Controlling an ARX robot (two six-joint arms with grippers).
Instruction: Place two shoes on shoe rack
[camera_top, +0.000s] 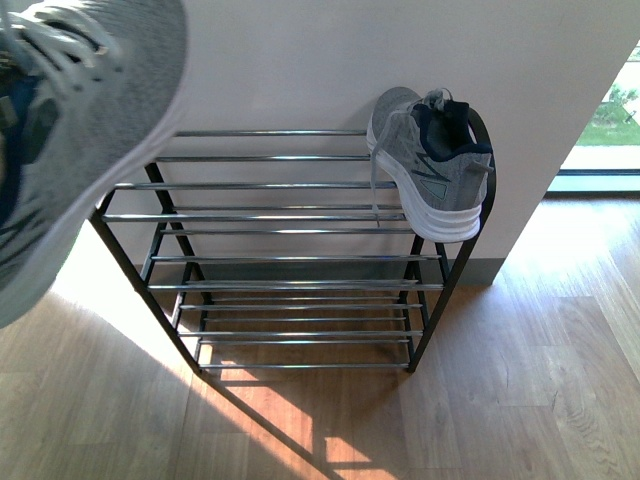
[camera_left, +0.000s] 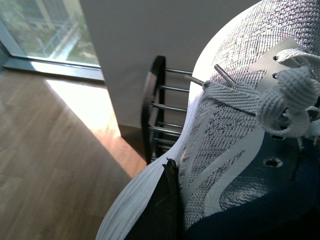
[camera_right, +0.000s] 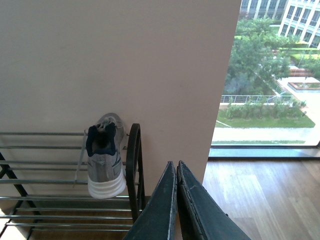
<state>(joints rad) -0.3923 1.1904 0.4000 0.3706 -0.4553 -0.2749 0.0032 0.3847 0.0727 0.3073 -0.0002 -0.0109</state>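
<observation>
- The held sneaker hangs in the air at the left, nearer the camera than the shoe rack. The front view cuts it off, showing only grey knit, laces and a white sole edge.
- Only the left wrist view shows the left tool. One dark finger presses the white sole, and the other is hidden by the shoe it grips.
- The second sneaker rests at the right end of the top tier, just beside the side frame, with a lace dangling.
- The right tool, seen only in its own wrist view, has its fingers pressed together with nothing between them.
</observation>
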